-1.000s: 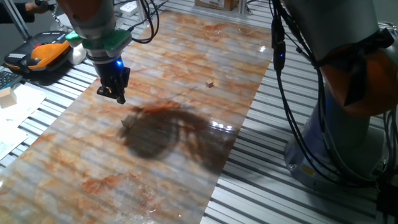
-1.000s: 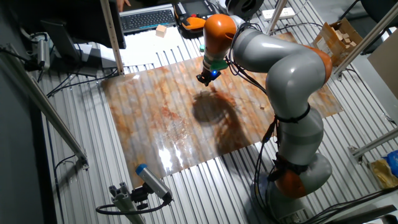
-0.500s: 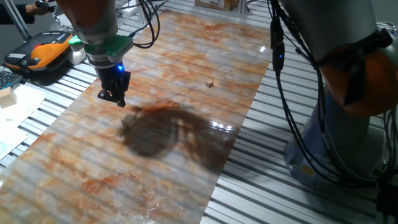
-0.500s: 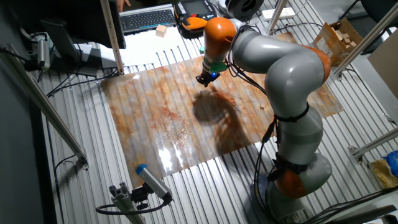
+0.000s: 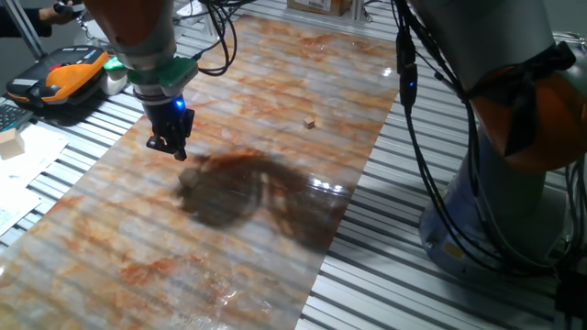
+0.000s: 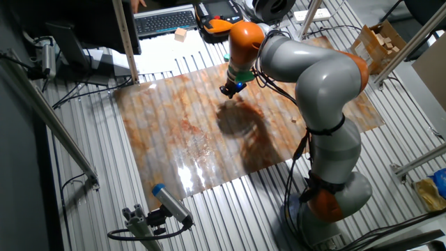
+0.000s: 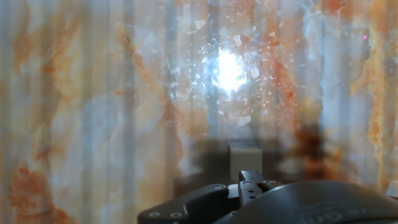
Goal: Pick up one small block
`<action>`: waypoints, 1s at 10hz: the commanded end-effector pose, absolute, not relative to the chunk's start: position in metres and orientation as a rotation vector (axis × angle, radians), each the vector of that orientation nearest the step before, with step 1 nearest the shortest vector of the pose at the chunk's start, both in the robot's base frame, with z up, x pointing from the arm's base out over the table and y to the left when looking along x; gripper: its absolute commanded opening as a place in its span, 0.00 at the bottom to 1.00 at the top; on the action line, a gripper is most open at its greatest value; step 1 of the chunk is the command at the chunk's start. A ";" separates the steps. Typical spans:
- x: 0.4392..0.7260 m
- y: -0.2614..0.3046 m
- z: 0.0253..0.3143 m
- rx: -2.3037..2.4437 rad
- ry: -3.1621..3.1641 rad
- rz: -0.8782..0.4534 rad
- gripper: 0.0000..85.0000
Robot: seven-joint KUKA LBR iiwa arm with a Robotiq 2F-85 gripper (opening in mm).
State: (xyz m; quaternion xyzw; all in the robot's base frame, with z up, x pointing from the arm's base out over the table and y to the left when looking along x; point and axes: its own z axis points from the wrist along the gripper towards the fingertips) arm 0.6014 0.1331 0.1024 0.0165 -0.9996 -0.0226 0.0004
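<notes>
The small block [image 7: 245,155], a pale tan wooden cube, rests on the marbled orange-and-white table sheet [image 5: 275,82]. In the hand view it lies just ahead of my fingertips. From one fixed view it shows faintly in the arm's dark shadow [image 5: 186,181], a little right of and below my gripper [image 5: 171,148]. The gripper hangs just above the sheet, its jaws together and holding nothing. In the other fixed view the gripper [image 6: 226,90] sits near the sheet's far middle; I cannot make out the block there.
A much tinier brownish cube [image 5: 310,121] lies further right on the sheet. A bigger pale wooden block [image 5: 9,137] sits on papers off the sheet's left edge, near an orange-and-black device [image 5: 64,78]. The arm's base [image 6: 334,188] and its cables stand on the right.
The gripper has crept slightly lower and toward the small block. The block has not moved.
</notes>
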 end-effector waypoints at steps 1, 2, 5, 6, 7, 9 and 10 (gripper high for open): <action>0.602 0.133 0.102 0.051 -3.138 -0.067 0.00; 0.602 0.133 0.102 0.049 -3.137 -0.067 0.00; 0.602 0.133 0.102 0.049 -3.137 -0.065 0.00; 0.602 0.133 0.102 0.049 -3.145 -0.051 0.00; 0.602 0.133 0.102 0.049 -3.146 -0.039 0.00; 0.602 0.133 0.102 0.044 -3.131 -0.077 0.00; 0.602 0.133 0.102 0.041 -3.118 -0.095 0.00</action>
